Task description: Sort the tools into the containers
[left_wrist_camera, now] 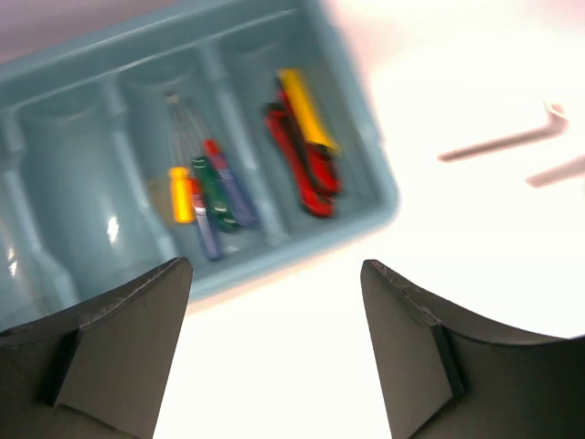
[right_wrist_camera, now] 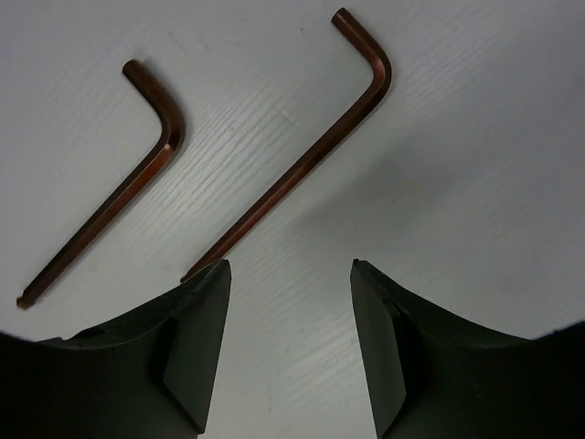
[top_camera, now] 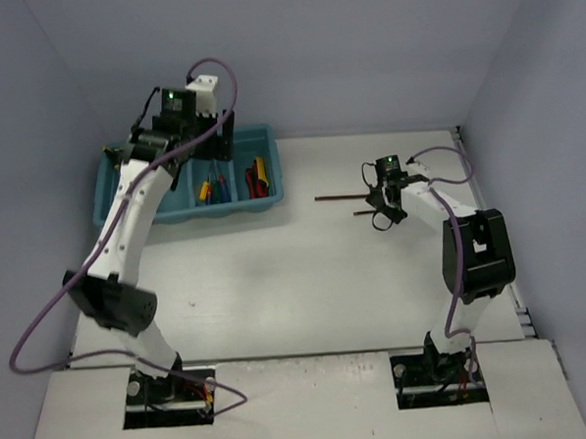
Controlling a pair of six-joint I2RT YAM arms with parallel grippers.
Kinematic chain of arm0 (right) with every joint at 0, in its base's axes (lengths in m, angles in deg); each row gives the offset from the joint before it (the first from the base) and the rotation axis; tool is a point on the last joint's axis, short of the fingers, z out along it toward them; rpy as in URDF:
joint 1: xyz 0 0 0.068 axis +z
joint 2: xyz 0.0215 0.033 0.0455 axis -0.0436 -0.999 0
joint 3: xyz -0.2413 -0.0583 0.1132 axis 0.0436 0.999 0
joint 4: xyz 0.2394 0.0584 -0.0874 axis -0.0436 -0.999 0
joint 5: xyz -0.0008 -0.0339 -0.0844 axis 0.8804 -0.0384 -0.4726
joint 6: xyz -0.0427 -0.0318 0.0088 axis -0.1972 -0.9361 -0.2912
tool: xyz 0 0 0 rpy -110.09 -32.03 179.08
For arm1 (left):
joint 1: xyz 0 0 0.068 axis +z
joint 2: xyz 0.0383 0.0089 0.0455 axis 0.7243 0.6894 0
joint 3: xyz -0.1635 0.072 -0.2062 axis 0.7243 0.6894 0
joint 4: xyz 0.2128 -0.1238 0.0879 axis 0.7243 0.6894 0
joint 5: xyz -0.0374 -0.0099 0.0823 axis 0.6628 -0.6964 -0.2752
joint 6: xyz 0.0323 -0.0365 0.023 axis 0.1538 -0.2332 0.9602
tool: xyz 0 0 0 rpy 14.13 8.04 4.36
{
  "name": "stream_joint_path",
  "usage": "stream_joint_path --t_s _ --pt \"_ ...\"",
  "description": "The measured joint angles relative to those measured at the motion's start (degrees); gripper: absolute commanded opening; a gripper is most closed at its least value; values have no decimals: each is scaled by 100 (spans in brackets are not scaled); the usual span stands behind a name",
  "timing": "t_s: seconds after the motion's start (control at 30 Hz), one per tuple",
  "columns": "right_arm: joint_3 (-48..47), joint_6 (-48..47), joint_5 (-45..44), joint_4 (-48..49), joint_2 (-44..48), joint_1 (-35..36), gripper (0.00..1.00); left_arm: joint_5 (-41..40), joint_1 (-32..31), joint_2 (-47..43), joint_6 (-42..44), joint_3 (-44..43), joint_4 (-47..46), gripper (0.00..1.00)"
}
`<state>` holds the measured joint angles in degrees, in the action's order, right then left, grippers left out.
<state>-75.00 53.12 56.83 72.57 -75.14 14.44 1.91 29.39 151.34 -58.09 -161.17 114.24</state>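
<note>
Left gripper (left_wrist_camera: 274, 273): jaws spread, empty. Ahead of it, teal-blue rectangular plastic tray (left_wrist_camera: 379, 178); thin colour-handled screwdrivers (left_wrist_camera: 210, 197) in one compartment, red-handled pliers (left_wrist_camera: 306, 169) in the adjoining end compartment.
Right gripper (right_wrist_camera: 290, 267): jaws spread, empty. Just ahead on the white table (right_wrist_camera: 475, 183), two brown L-shaped metal hex keys (right_wrist_camera: 302, 174), side by side and apart.

Two hex keys (right_wrist_camera: 110, 212) (right_wrist_camera: 292, 174) — one tray (top_camera: 243, 208)

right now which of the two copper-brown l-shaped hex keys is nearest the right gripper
The longer hex key, its straight end beside the right gripper; the shorter hex key lies aside.
</note>
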Motion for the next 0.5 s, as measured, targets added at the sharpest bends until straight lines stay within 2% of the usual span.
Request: stream_joint_path --t_s 0.2,0.37,0.5 --pt "-304 635 -76 17 -832 -236 51 208 -763 -1377 -102 1275 73 72" --pt "-689 942 -158 42 -1176 -360 50 202 -818 -2042 -259 2216 118 72" --pt "-894 1089 -169 102 -1348 -441 49 91 -814 -2484 -332 2630 173 72"
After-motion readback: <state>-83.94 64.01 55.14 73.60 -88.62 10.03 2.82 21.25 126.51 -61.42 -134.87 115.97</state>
